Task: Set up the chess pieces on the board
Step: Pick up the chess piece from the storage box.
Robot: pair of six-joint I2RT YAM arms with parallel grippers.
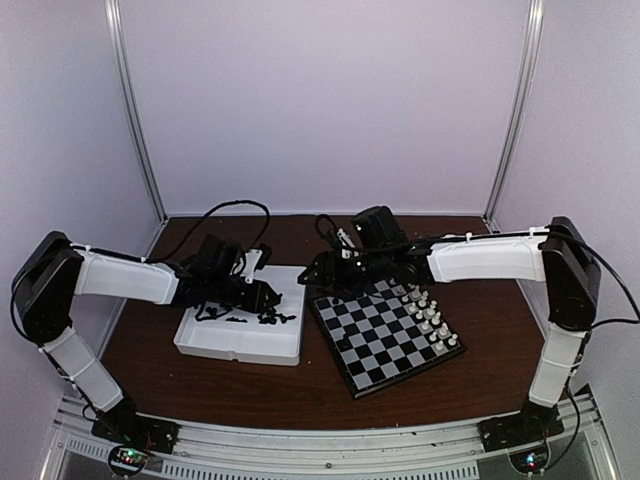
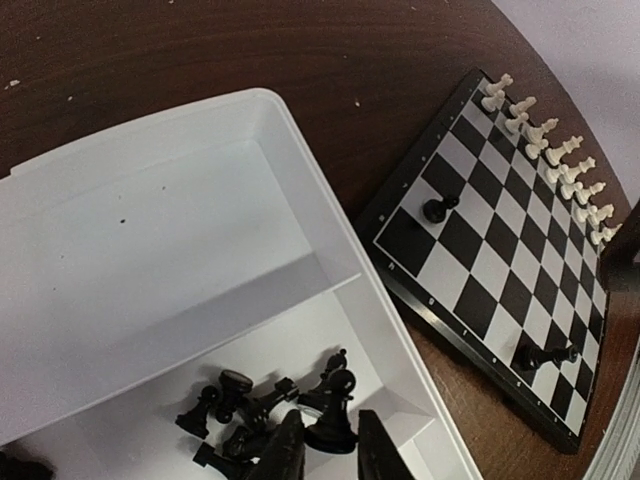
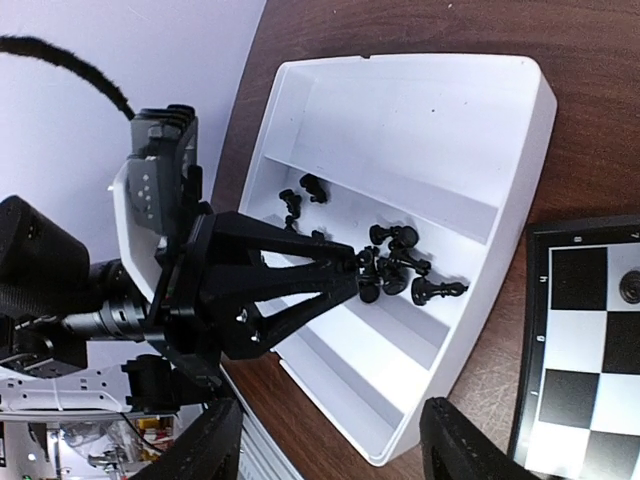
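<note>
Several black chess pieces point(image 2: 240, 405) lie heaped in one compartment of the white tray point(image 2: 150, 230). My left gripper point(image 2: 335, 455) reaches into that heap, its fingers shut on the base of one upright black piece point(image 2: 337, 400). The board point(image 1: 385, 335) lies right of the tray. One black piece point(image 2: 434, 209) stands on it and another point(image 2: 545, 355) stands near the front edge. My right gripper point(image 3: 332, 445) hovers open over the tray's near corner point(image 3: 400, 440) beside the board point(image 3: 590, 360), with nothing between its fingers.
A row of white pieces point(image 2: 560, 165) lines the board's far right edge. In the right wrist view my left arm's gripper point(image 3: 360, 275) reaches across the tray point(image 3: 480, 130). Grey walls close in the brown table point(image 1: 490, 310) behind and on both sides.
</note>
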